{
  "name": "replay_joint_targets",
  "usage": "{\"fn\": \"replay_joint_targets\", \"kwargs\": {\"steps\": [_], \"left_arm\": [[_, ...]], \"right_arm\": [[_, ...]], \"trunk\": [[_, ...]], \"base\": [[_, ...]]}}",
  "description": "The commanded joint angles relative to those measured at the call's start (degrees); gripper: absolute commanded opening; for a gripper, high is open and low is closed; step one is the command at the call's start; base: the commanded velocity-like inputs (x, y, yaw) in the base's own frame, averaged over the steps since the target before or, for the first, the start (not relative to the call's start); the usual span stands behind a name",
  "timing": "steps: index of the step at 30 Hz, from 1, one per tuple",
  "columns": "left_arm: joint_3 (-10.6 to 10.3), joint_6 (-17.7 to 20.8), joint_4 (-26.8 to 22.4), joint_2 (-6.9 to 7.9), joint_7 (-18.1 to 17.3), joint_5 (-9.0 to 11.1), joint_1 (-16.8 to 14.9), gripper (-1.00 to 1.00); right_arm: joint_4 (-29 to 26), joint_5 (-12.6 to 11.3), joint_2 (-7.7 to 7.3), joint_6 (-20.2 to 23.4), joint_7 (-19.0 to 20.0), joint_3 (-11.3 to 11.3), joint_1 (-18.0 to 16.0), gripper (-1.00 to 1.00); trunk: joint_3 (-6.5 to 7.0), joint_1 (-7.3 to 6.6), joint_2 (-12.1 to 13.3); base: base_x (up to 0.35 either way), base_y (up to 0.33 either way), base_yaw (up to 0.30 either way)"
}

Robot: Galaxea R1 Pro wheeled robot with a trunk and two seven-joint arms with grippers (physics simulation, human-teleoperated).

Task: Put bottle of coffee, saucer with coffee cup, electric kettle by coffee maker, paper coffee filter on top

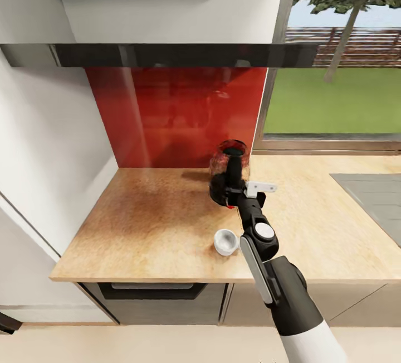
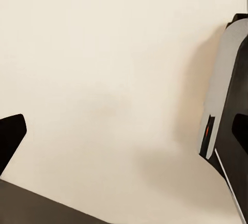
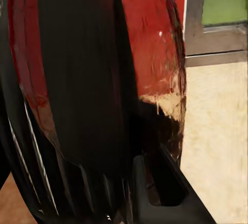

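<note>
The electric kettle, dark glass with a black handle, is held up above the light wood countertop in front of the red backsplash. My right gripper reaches in from the front and is shut on the lower part of the kettle's handle. In the right wrist view the kettle is very close, with one dark finger pressed beside its handle. A small white coffee cup stands upright on the countertop just left of my right forearm. My left gripper shows two open dark fingers over a plain beige surface, holding nothing.
A grey steel sink is set into the countertop at the right. A dark range hood hangs overhead, with a window to its right. A white wall bounds the countertop's left end. Grey cabinets sit below.
</note>
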Motion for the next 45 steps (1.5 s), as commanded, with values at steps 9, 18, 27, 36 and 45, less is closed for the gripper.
{"fn": "replay_joint_targets", "kwargs": {"steps": [9, 18, 27, 36, 45], "left_arm": [[0.42, -0.39, 0.09, -0.14, 0.25, -0.55, -0.04, 1.0], [0.53, -0.47, 0.23, -0.4, 0.25, -0.54, 0.05, 1.0], [0.6, -0.48, 0.63, -0.4, 0.25, -0.45, 0.08, 1.0], [0.6, -0.48, 0.66, -0.58, 0.25, -0.6, 0.1, 1.0], [0.68, -0.43, 0.65, -0.66, 0.2, -0.55, 0.11, 1.0]], "right_arm": [[-0.34, -0.4, -3.98, -0.04, -0.57, 0.07, -0.07, -1.0], [-0.35, -0.39, -4.1, -0.04, -0.57, 0.05, -0.07, -1.0], [-0.43, -0.39, -4.22, -0.04, -0.57, -2.35, -0.07, -1.0], [-0.43, -0.39, -4.23, -0.04, -0.57, -2.48, -0.07, -1.0], [-0.43, -0.39, -4.23, -0.04, -0.57, -2.48, -0.07, -1.0]], "trunk": [[0.21, 0.02, -0.1], [0.52, 0.02, -0.1], [0.82, 0.02, -0.1], [1.12, 0.02, -0.1], [2.32, -1.07, 1.91]], "base": [[0.0, 0.0, -0.248], [0.0, 0.0, -0.25], [0.0, 0.0, -0.253], [0.0, 0.0, -0.253], [0.0, 0.0, -0.253]]}}
